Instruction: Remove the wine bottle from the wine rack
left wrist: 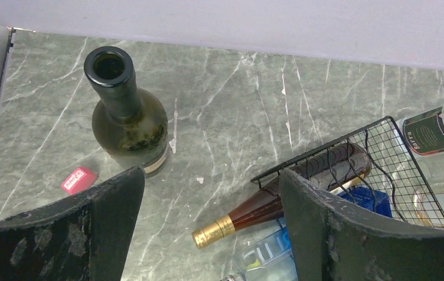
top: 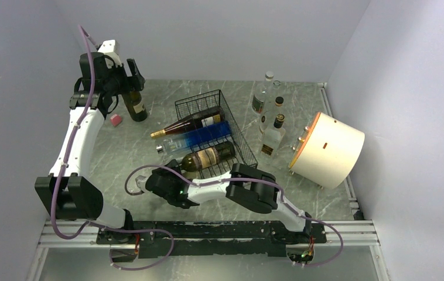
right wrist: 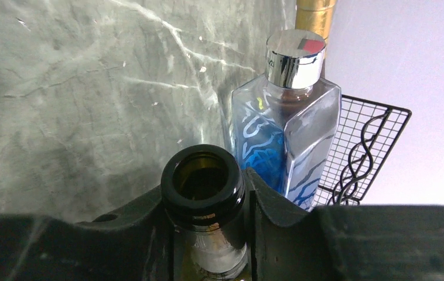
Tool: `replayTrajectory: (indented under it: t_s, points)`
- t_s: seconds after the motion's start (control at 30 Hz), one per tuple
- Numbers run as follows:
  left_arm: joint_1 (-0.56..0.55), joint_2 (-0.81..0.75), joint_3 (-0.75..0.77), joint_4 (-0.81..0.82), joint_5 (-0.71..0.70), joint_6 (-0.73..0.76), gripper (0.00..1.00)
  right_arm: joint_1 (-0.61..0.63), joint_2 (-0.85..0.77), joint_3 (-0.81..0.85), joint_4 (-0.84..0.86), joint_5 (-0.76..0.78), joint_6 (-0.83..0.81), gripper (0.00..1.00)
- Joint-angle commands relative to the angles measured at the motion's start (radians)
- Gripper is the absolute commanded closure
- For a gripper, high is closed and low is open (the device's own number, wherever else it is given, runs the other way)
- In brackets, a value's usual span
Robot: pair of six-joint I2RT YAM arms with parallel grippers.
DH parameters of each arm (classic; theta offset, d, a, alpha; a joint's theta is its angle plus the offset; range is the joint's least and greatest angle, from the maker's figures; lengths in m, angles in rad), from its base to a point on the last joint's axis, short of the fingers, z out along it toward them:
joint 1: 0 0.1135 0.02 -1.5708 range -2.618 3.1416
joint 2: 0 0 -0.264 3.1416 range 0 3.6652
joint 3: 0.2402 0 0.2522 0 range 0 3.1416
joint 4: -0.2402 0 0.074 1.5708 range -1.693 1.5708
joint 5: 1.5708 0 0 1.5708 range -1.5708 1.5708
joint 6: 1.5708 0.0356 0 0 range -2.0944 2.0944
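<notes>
The black wire wine rack (top: 238,133) stands mid-table with three bottles lying in it. The nearest is a dark green wine bottle (top: 209,157) with a tan label, its neck pointing out of the rack's left end. My right gripper (top: 170,179) is shut on that neck. The right wrist view shows the open mouth (right wrist: 203,180) sticking out between the fingers (right wrist: 278,208). My left gripper (top: 127,79) is open and empty at the back left. It is held above another dark green bottle (left wrist: 127,117) that stands upright on the table.
In the rack also lie a brown bottle with a gold cap (top: 191,122) and a clear blue bottle (top: 199,139). Four clear bottles (top: 272,133) stand right of the rack, beside a white drum (top: 329,150). A small pink object (top: 115,119) lies at the left.
</notes>
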Motion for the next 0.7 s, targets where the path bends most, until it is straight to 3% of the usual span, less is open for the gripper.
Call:
replayTrajectory:
  t_s: [0.0,0.4,0.67]
  points:
    - [0.004,-0.001,-0.004,0.038,0.027,-0.013,0.12,0.044,-0.006,0.034,0.013,-0.016,0.009,0.63]
    - [0.015,-0.024,-0.009,0.042,-0.005,-0.008,0.12,0.112,-0.073,0.084,0.006,-0.088,0.169,0.72]
    - [0.017,-0.108,-0.038,0.061,-0.148,-0.013,0.12,0.129,-0.175,0.057,0.061,-0.141,0.289,0.73]
